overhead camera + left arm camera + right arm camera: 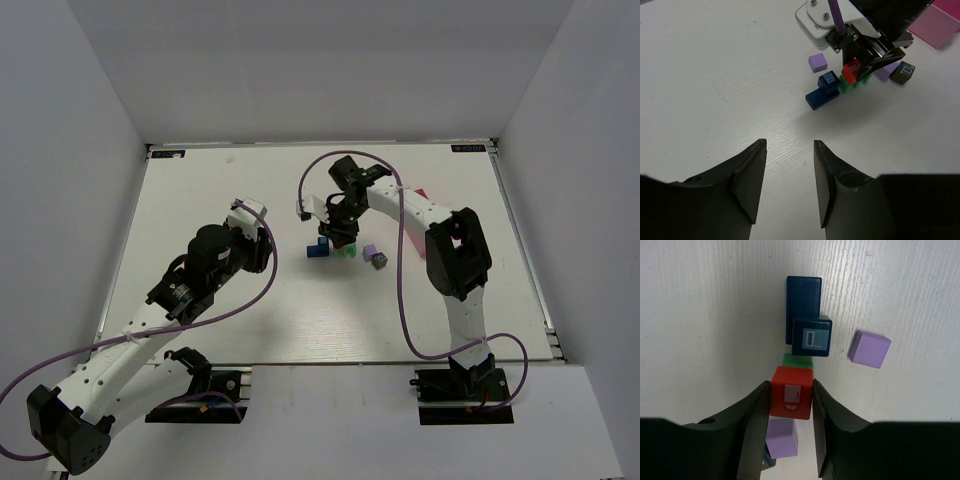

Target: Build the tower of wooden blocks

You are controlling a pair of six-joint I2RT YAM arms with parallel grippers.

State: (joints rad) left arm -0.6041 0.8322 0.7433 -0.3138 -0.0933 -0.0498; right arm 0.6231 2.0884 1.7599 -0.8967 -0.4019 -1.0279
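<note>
The wood block tower is a small cluster mid-table. A blue cube (811,336) sits on a long dark blue block (803,295), with a green block (797,360) right beside them. My right gripper (790,386) is shut on a red block (791,399), holding it directly over the green block (847,85); I cannot tell whether the two touch. Loose purple blocks (869,349) (781,438) lie on either side. A dark grey block (902,72) lies just beyond. My left gripper (790,145) hovers open over bare table, well short of the cluster (330,248), with nothing between its fingers.
A pink tray (935,25) lies at the back right, partly behind the right arm (455,250). The right wrist's white camera housing (812,22) and purple cable hang over the cluster. White walls surround the table on three sides.
</note>
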